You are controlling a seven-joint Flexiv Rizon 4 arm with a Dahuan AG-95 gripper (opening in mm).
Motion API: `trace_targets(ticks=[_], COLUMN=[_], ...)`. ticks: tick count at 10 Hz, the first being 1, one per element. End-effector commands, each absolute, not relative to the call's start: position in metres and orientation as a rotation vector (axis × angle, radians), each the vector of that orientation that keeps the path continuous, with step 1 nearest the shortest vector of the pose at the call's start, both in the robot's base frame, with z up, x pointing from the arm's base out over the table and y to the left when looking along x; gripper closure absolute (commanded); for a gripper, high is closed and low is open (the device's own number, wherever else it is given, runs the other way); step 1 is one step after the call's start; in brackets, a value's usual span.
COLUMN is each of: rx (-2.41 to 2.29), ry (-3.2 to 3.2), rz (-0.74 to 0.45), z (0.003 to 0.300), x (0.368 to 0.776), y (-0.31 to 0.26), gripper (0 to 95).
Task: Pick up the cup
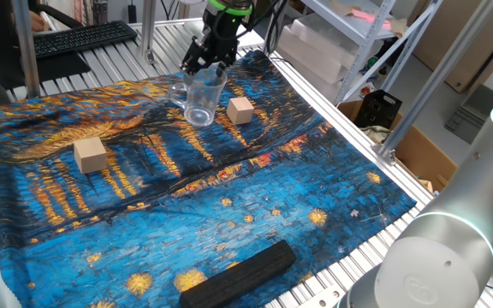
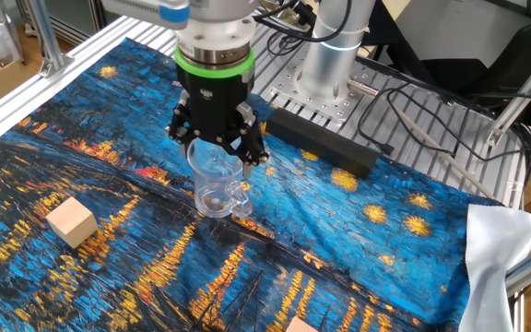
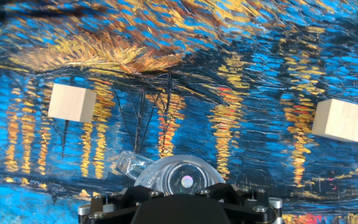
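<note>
The clear cup point(image 1: 201, 101) with a small side handle is held upright in the air above the blue painted cloth point(image 1: 229, 205). My gripper point(image 1: 205, 67) comes straight down over it, with the black fingers closed around its rim. In the other fixed view the gripper point(image 2: 218, 148) holds the top of the cup point(image 2: 216, 189), and the handle points toward the camera. The base is clear of the cloth. In the hand view the cup point(image 3: 180, 174) sits centred under the gripper point(image 3: 180, 190).
Two tan wooden cubes lie on the cloth, some way apart. A black bar point(image 1: 240, 274) lies near the cloth's front edge. Metal frame posts and shelving point(image 1: 375, 51) stand behind. A white cloth point(image 2: 501, 249) lies at the table's side.
</note>
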State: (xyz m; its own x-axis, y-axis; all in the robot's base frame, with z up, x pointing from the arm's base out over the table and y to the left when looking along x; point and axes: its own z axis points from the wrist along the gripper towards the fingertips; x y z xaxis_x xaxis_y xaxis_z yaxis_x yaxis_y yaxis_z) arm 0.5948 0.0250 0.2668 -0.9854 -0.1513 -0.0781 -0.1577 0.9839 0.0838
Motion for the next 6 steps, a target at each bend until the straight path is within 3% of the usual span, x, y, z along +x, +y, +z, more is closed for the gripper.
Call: trace_targets(ticks=[1, 6], rx=[-0.239, -0.233], ry=[3.057, 3.055], rz=[0.135, 0.133], z=[0.2662, 0.2666], x=[0.5938, 0.5944], y=[0.0250, 0.0241], gripper=[95.0, 95.0])
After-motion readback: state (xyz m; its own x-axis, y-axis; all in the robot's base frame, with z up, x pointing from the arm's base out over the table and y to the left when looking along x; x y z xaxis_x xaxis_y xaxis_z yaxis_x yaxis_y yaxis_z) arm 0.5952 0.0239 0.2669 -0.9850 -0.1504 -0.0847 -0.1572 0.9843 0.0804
